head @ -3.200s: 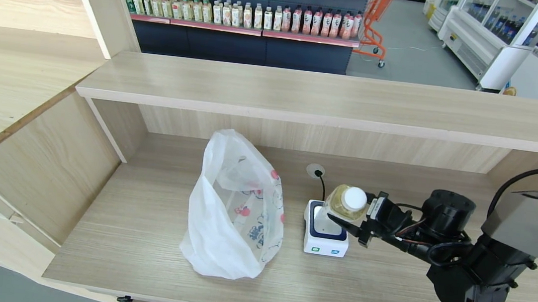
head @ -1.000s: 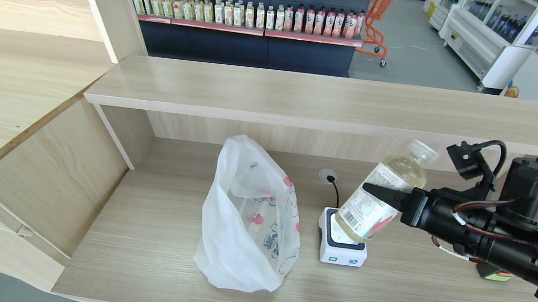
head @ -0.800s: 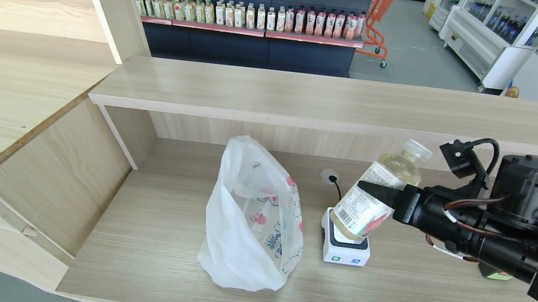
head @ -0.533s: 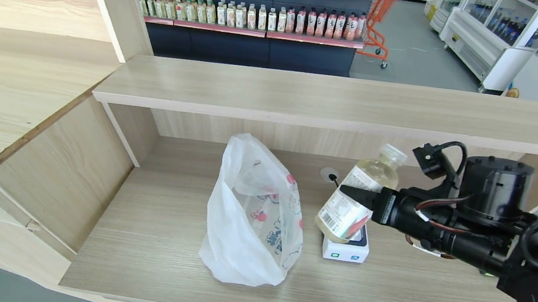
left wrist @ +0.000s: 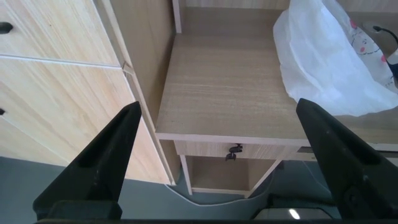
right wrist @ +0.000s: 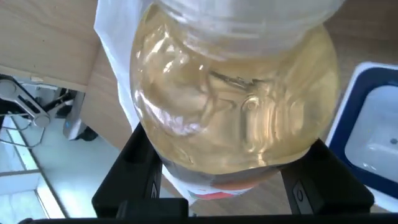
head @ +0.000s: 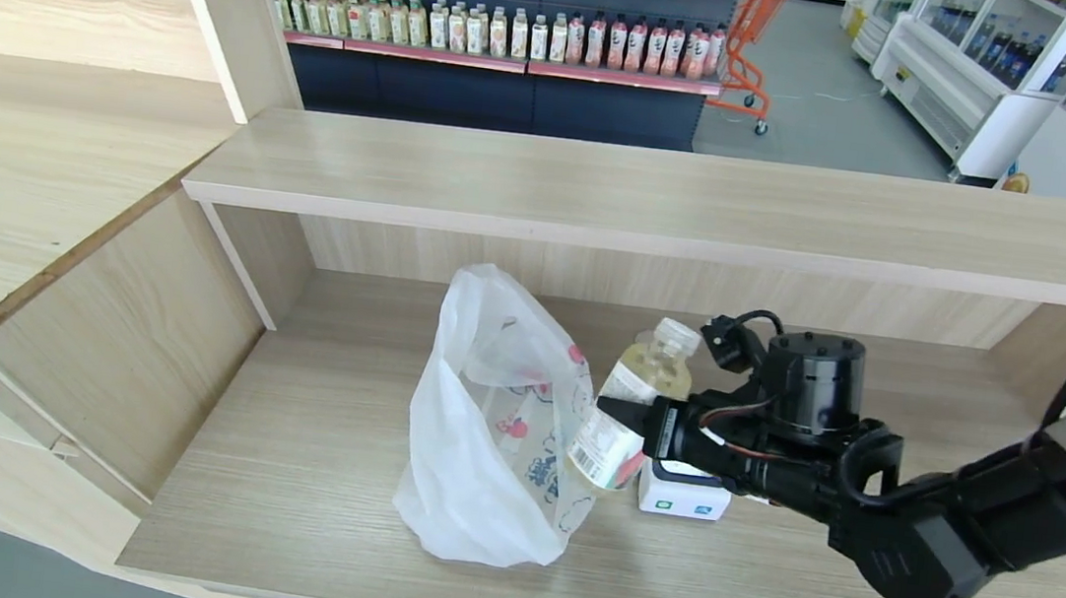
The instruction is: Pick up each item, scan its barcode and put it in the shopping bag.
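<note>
**Bottle at the bag's flank, not yet inside**

The right hand [head: 627, 426] pinches the bottle [head: 650, 371] across its labelled middle, one finger on each side. In the right wrist view the right hand [right wrist: 233, 190] clasps the pale liquid-filled bottle [right wrist: 236, 99] from both sides. The bottle tilts, cap up and back, base pressed towards the right side of the shopping bag [head: 479, 432]. Whether it touches the plastic cannot be told.

Bagging looks like the step in hand. The base seems to sit below the bag's mouth, so it probably wants lifting over the rim first, then lowering gently inside. The thin plastic will likely fold or slide if pushed sideways. The hand should part its fingers only once the bottle rests low inside.

Just beside, the scanner [head: 683, 493] sits on the surface [head: 318, 455], its cable running back. The left hand [left wrist: 217, 158] hangs with fingers spread off the surface's near corner, well apart from the bag [left wrist: 329, 62].

Behind rises a wooden ledge [head: 663, 194], then shelves [head: 492, 32] of drinks, an orange trolley [head: 748, 44] and chillers [head: 963, 67].
</note>
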{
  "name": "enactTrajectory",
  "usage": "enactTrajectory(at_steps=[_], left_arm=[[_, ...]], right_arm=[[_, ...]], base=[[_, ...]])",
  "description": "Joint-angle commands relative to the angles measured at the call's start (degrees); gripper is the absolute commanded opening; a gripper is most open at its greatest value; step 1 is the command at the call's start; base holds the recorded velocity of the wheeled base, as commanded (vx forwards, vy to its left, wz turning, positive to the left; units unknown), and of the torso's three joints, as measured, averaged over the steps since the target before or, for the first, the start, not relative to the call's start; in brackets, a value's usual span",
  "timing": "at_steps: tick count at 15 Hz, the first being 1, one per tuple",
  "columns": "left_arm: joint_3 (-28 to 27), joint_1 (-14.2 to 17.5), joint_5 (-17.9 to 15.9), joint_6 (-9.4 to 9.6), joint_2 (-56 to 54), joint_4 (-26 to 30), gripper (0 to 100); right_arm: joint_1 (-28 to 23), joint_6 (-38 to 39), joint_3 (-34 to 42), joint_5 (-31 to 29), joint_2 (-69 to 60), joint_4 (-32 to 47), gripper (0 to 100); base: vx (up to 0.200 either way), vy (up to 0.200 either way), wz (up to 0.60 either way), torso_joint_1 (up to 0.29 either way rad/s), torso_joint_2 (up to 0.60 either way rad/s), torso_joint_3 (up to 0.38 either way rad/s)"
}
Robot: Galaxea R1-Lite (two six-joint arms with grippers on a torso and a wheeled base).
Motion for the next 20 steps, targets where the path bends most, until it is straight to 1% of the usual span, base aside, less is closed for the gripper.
enactTrajectory(at_steps=[1, 2, 4, 6, 8, 9, 10, 11, 12, 15, 16, 18, 20], left_arm=[[0.0, 0.0, 0.0, 0.01, 0.0, 0.0, 100], [0.0, 0.0, 0.0, 0.01, 0.0, 0.0, 100], [0.0, 0.0, 0.0, 0.01, 0.0, 0.0, 100], [0.0, 0.0, 0.0, 0.01, 0.0, 0.0, 100], [0.0, 0.0, 0.0, 0.01, 0.0, 0.0, 100], [0.0, 0.0, 0.0, 0.01, 0.0, 0.0, 100], [0.0, 0.0, 0.0, 0.01, 0.0, 0.0, 100], [0.0, 0.0, 0.0, 0.01, 0.0, 0.0, 100], [0.0, 0.0, 0.0, 0.01, 0.0, 0.0, 100], [0.0, 0.0, 0.0, 0.01, 0.0, 0.0, 100], [0.0, 0.0, 0.0, 0.01, 0.0, 0.0, 100], [0.0, 0.0, 0.0, 0.01, 0.0, 0.0, 100], [0.0, 0.0, 0.0, 0.01, 0.0, 0.0, 100]], right_arm=[[2.0, -2.5, -6.8, 0.0, 8.7, -2.5, 0], [2.6, -3.0, -8.6, -0.1, 10.1, -2.5, 0], [3.1, -6.9, -11.5, -0.1, 13.0, -2.6, 0], [3.2, -15.4, -15.5, -0.1, 18.1, -2.7, 0], [3.6, -19.7, -19.5, -0.1, 21.3, -2.8, 0], [3.8, -20.0, -19.8, -0.1, 21.5, -2.8, 0], [4.4, -24.4, -24.4, -0.1, 24.5, -2.8, 0], [4.7, -26.9, -26.1, -0.1, 25.5, -2.9, 0], [4.9, -28.6, -28.3, -0.1, 26.7, -2.9, 0], [4.9, -30.7, -30.2, 0.0, 28.2, -2.9, 0], [4.8, -31.4, -30.2, 0.0, 28.5, -3.7, 100], [4.7, -30.9, -29.5, 0.2, 28.2, -4.7, 100], [4.5, -25.6, -28.8, 0.2, 26.7, -4.7, 100]], base=[[0.000, 0.000, 0.00, 0.000, 0.00, 0.000], [0.000, 0.000, 0.00, 0.000, 0.00, 0.000], [0.000, 0.000, 0.00, 0.000, 0.00, 0.000], [0.000, 0.000, 0.00, 0.000, 0.00, 0.000], [0.000, 0.000, 0.00, 0.000, 0.00, 0.000], [0.000, 0.000, 0.00, 0.000, 0.00, 0.000], [0.000, 0.000, 0.00, 0.000, 0.00, 0.000], [0.000, 0.000, 0.00, 0.000, 0.00, 0.000], [0.000, 0.000, 0.00, 0.000, 0.00, 0.000], [0.000, 0.000, 0.00, 0.000, 0.00, 0.000], [0.000, 0.000, 0.00, 0.000, 0.00, 0.000], [0.000, 0.000, 0.00, 0.000, 0.00, 0.000], [0.000, 0.000, 0.00, 0.000, 0.00, 0.000]])
